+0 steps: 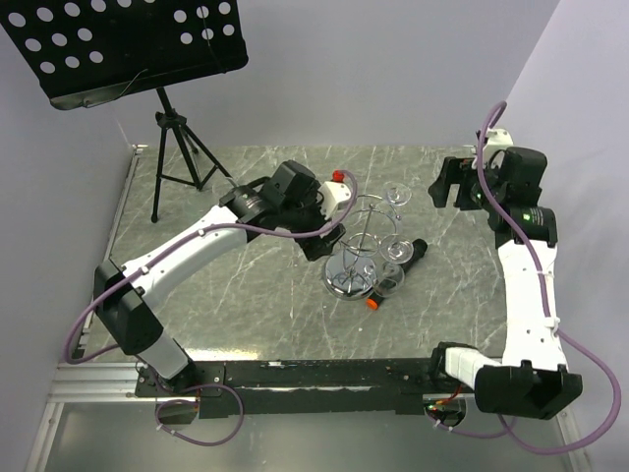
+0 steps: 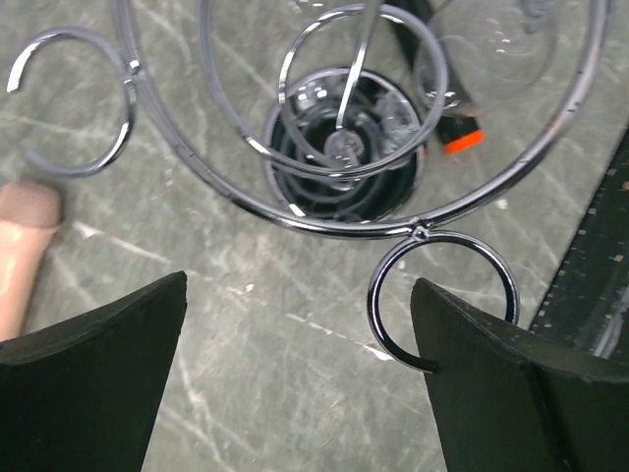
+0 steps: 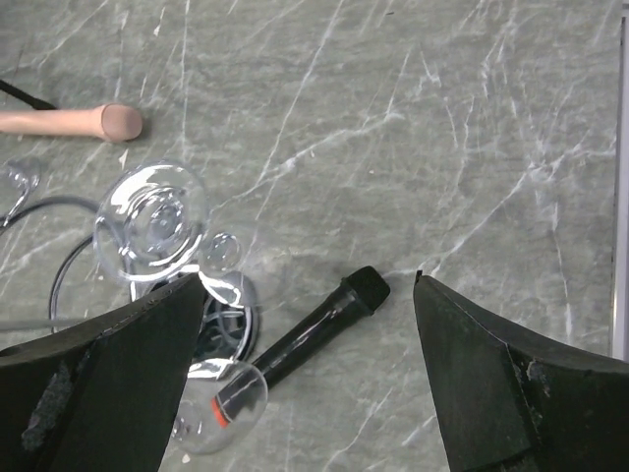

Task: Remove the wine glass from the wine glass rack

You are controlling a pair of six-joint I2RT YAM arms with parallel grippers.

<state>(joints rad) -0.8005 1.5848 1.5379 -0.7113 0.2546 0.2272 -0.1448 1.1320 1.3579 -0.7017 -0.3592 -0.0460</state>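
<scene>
wine glass rack (image 1: 360,248) stands abt mid worktop (image 1: 246,295). wine glass (image 3: 152,218) hangs foot-up on its right side. left gripper (image 2: 300,295) is just by rack's left, fingers wide, holding nothing. right gripper (image 3: 310,285) is twd far right corner, fingers wide, empty. black microphone (image 1: 403,265) lies by rack base.

I've open counter (image 1: 462,295) right of the wine glass rack (image 1: 359,246); a microphone (image 1: 408,261) lies beside its base, and my left end effector (image 2: 300,295) crowds its left.
</scene>
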